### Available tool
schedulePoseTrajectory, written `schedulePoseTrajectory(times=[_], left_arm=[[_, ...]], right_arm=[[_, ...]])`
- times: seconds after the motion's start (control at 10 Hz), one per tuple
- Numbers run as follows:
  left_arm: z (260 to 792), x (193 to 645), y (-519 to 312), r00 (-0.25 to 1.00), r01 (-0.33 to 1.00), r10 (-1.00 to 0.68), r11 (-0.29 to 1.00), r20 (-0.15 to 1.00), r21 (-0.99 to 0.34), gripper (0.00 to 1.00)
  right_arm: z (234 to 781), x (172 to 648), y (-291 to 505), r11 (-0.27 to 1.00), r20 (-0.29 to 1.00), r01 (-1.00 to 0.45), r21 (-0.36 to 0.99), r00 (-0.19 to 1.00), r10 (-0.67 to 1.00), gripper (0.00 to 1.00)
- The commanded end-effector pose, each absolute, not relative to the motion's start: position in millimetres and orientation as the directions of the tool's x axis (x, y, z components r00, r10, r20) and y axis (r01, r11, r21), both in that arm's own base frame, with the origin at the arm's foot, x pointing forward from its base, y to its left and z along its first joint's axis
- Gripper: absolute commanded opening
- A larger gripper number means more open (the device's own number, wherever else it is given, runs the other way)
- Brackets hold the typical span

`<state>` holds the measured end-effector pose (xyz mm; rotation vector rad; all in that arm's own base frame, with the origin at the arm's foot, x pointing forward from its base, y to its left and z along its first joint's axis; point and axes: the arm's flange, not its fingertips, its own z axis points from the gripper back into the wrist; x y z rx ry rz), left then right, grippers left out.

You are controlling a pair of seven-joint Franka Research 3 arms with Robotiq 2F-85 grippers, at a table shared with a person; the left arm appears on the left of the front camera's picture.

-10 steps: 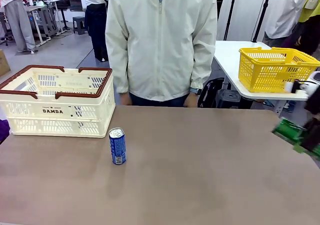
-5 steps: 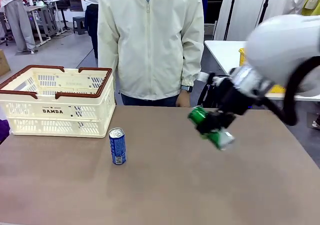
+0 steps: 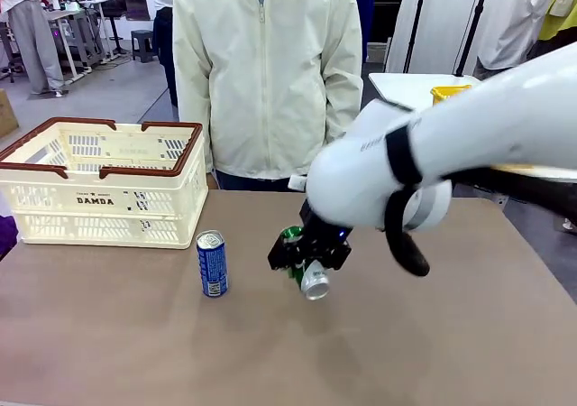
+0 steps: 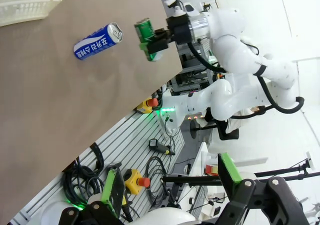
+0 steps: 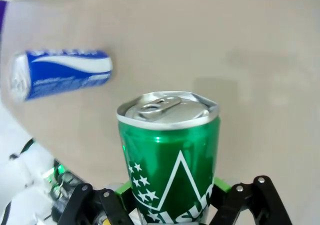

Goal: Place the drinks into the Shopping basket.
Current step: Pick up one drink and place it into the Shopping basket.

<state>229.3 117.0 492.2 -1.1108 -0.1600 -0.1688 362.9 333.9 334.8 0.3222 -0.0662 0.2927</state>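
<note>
Clearly, the right gripper (image 3: pixel 302 257) was clamped on a green can (image 3: pixel 314 278), its jaws closed on the can's body. The right arm reached in from the right side and across the middle of the table (image 3: pixel 424 334). In the front view the can was tilted, its silver bottom pointing down and toward the robot's side. In the right wrist view the can's top faced toward the wrist, with white stars and lettering on the green side between the green pads. Whether the can touched the tabletop could not be told.

A blue can (image 3: pixel 213 263) stood upright on the table, to the left of the green one, near it but apart. It was just in front of the basket's right front corner, not touching the wall. The basket (image 3: pixel 54 209), cream with a red-brown rim and marked "DAMDA", sat at the table's far left. Both cans were outside it.

The left gripper (image 4: pixel 166 165) showed in its own wrist view with jaws wide apart and nothing between them, well away from both cans.

A person (image 3: pixel 266 72) in a pale jacket stood at the far edge of the table, arms down. A yellow basket (image 3: pixel 448 90) showed behind the right arm on another table.
</note>
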Motion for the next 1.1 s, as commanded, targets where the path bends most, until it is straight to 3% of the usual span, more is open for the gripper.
schedulePoseTrajectory(times=[0.0,0.1,0.2,0.6,1.0], left_arm=[[492.8,229.1,115.6,0.971,0.233,-0.054,0.415,0.232,-0.88,1.0],[492.8,229.1,115.6,0.971,0.233,-0.054,0.415,0.232,-0.88,1.0],[492.8,229.1,115.6,0.971,0.233,-0.054,0.415,0.232,-0.88,1.0],[492.8,229.1,115.6,0.971,0.233,-0.054,0.415,0.232,-0.88,1.0],[492.8,229.1,115.6,0.971,0.233,-0.054,0.415,0.232,-0.88,1.0]], right_arm=[[309.1,377.4,365.3,0.933,0.075,-0.292,0.211,0.956,0.282,0.0],[300.3,379.9,372.5,0.881,0.033,-0.361,0.305,0.929,0.369,0.0],[311.0,362.4,343.5,0.921,0.094,-0.297,0.254,0.955,0.282,0.0],[298.7,367.0,351.4,0.917,0.073,-0.307,0.254,0.952,0.298,0.0],[277.4,373.8,365.6,0.98,-0.07,-0.122,0.155,0.989,0.134,0.0]])
